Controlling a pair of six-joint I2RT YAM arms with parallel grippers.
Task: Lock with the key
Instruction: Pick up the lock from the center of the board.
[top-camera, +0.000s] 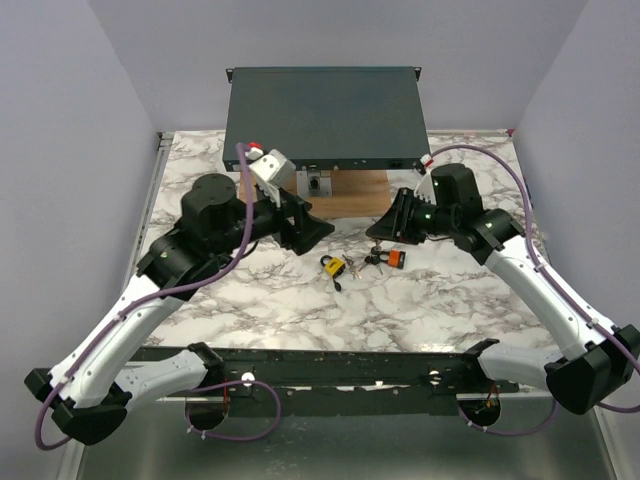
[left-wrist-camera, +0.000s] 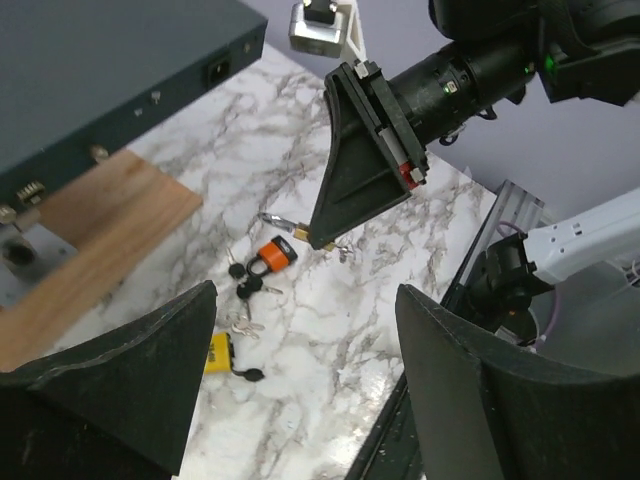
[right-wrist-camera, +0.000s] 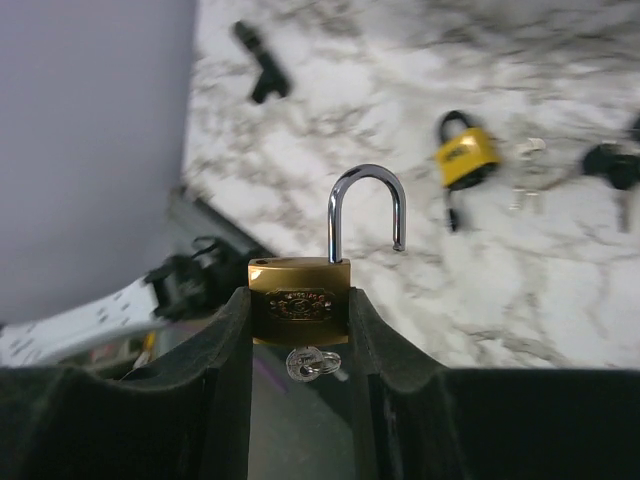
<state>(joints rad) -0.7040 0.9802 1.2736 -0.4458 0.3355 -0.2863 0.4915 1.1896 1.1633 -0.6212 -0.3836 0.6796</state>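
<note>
Three padlocks are present: the brass padlock (right-wrist-camera: 300, 305), its shackle open, is clamped between the fingers of the right gripper (top-camera: 385, 231), and the yellow padlock (top-camera: 333, 265) lies mid-table. One orange padlock (top-camera: 397, 259) lies just right of it among dark keys. The marble table (top-camera: 450, 300) is enclosed by pale violet walls. The left gripper (left-wrist-camera: 305, 300) hovers left of centre, fingers wide apart.

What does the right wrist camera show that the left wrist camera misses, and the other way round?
Only the right wrist view: a small black object lying on the table. Only the left wrist view: the orange padlock, the dark box and the wooden board. Both: the brass padlock in the right claw, a small key stuck in its bottom, the yellow padlock, the marble table.
</note>
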